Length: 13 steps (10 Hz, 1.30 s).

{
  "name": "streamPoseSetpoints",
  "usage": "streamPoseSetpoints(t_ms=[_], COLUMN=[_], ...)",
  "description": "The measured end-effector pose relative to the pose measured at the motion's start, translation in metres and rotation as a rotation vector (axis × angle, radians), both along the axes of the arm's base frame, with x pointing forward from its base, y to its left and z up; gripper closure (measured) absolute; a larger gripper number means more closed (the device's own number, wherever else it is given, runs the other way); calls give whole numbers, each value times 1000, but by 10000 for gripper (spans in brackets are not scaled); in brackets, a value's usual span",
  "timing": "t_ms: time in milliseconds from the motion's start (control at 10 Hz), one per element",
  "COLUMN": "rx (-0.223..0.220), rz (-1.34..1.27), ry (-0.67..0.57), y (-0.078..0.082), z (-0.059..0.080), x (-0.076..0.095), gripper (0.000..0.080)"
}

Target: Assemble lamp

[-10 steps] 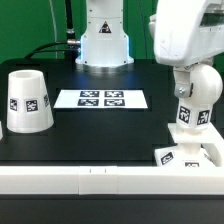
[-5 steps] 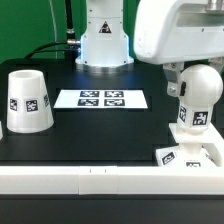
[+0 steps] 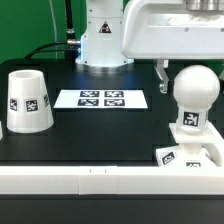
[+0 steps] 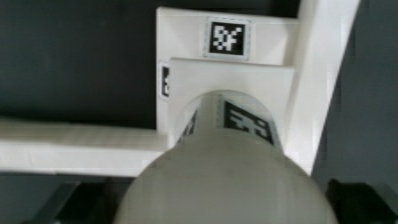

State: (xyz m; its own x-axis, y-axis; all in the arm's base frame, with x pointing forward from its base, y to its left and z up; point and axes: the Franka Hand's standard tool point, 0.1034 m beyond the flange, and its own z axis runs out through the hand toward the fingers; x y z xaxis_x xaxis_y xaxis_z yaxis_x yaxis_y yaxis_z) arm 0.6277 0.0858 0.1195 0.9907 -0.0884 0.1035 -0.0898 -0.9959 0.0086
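The ball-shaped bulb (image 3: 195, 90) stands upright on the flat square base (image 3: 200, 153) at the exterior view's right, by the table's front rail. My gripper (image 4: 221, 205) is closed on the bulb, with one dark finger (image 3: 160, 72) showing beside the ball. In the wrist view the bulb (image 4: 222, 160) fills the space between the two fingers (image 4: 80, 203), with a finger pressed against each side. The base (image 4: 267, 75) with its tag lies beyond it. The cup-like shade (image 3: 27, 100) stands mouth down at the exterior view's left, far from the gripper.
The marker board (image 3: 101, 99) lies flat in the middle of the black table. A white rail (image 3: 100, 180) runs along the front edge. The arm's white pedestal (image 3: 105, 45) stands at the back, with green cloth behind it.
The arm's white body has turned above the bulb, without rising. Bulb, base and shade have stayed in place. The jaws stand equally wide.
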Motion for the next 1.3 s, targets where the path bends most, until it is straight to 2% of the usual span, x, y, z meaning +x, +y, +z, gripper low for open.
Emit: streamPoseSetpoints(t_ms=[400, 700, 1300], rx=[47, 60, 120], rz=[-335, -583, -916], ry=[1, 18, 43], y=[-1, 2, 6], z=[0, -1, -2], x=[-1, -5, -7], gripper=[223, 223, 222])
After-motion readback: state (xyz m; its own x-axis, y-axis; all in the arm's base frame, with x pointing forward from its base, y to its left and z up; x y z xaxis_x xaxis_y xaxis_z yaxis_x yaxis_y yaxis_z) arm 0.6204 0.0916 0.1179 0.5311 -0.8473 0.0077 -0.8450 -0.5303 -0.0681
